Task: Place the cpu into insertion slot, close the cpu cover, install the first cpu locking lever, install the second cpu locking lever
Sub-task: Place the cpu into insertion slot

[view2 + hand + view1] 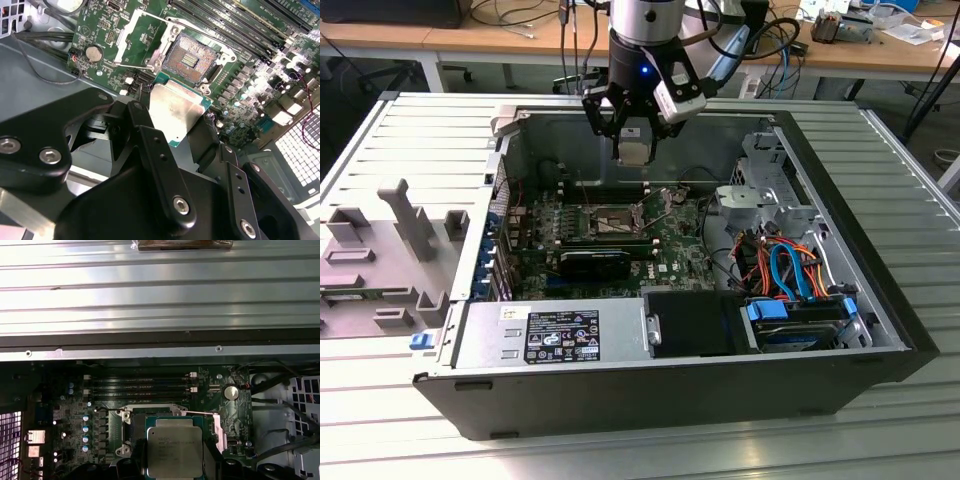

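My gripper hangs inside the open computer case, above the green board, and is shut on the cpu. The cpu is a flat silvery square with a green edge, held between the black fingers; the first wrist view shows its top face. The insertion slot lies just past the chip, its dark contact field bare inside a metal rim; it also appears in the exterior view. The cpu cover, a silvery frame with a square window, stands swung open beside the slot.
Long black memory slots run along the board beyond the socket. A black card and a power supply sit nearer the case front. A drive cage with coloured cables fills the exterior view's right. A grey fixture lies outside the case.
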Tool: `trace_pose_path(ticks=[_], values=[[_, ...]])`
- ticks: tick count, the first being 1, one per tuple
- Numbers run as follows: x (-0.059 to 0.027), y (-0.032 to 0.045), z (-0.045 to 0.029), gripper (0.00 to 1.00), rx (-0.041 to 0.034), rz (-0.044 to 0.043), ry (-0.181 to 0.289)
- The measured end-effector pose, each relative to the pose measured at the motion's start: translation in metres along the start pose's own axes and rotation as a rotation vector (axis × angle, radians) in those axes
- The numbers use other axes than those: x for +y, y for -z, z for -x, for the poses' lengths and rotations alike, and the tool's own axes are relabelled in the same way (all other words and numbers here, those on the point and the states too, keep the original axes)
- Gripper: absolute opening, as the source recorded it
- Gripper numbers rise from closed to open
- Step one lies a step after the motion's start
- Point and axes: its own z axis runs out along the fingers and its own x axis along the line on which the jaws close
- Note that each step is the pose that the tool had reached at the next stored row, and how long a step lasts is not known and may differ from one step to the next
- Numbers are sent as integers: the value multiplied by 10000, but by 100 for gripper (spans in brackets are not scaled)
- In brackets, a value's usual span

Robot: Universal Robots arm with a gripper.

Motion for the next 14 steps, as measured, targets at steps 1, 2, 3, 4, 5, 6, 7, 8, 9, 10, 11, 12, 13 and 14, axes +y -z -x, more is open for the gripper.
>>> trace_pose_path(ticks=[1,2,3,4,5,6,7,8,9,10,11,12,13,14], values=[[-2,-5,0,54,0,0,0],[-2,-7,0,54,0,0,0],[-3,-8,0,54,0,0,0],[-4,-11,0,54,0,0,0],[-5,-13,0,54,-1,0,0],[-5,-14,0,54,1,1,0],[-6,-15,0,54,0,0,0],[-6,-17,0,54,0,1,0],[-7,-19,0,54,0,0,0],[-7,-19,0,54,0,0,0],[-16,-52,1,54,0,0,0],[-25,-85,1,54,0,1,0],[-26,-86,1,54,0,0,0],[-26,-88,1,54,0,0,0]])
